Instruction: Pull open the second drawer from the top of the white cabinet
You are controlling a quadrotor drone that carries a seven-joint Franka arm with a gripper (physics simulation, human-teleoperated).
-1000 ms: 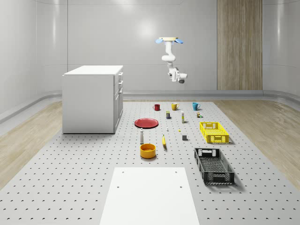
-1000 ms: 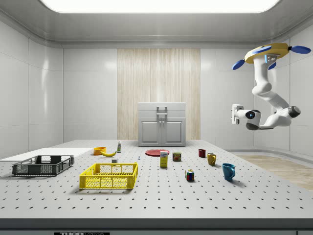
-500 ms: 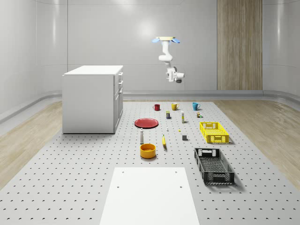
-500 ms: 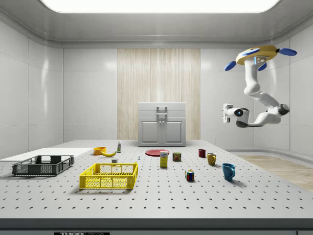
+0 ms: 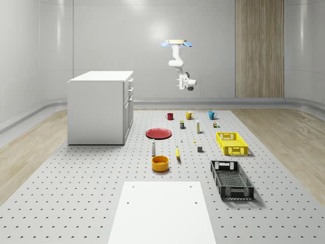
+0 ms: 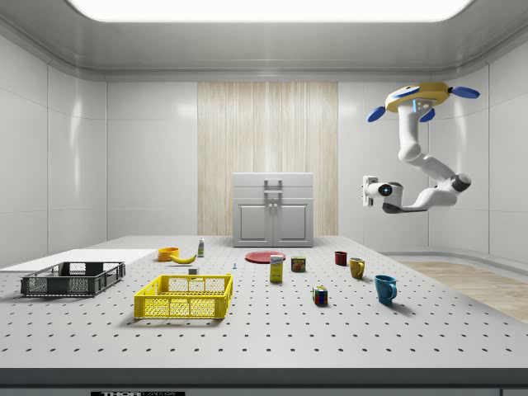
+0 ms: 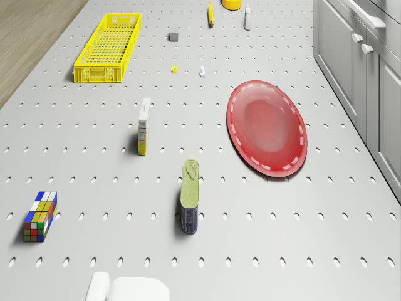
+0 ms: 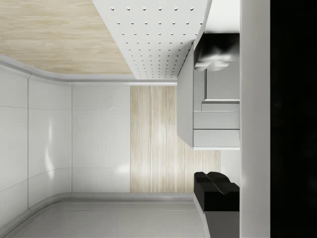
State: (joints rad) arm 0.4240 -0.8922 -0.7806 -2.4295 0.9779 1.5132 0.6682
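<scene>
Bright overhead ceiling light, soft shadows, sharp.

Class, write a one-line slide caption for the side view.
Drone hovers high at the side view's right, gripper pointing toward the closed white cabinet beyond the cluttered table.

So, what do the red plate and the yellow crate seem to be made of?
The red plate looks like glossy plastic or glazed ceramic: smooth, with soft reflections on it. The yellow crate seems to be moulded plastic, given its even colour and lattice walls.
</scene>
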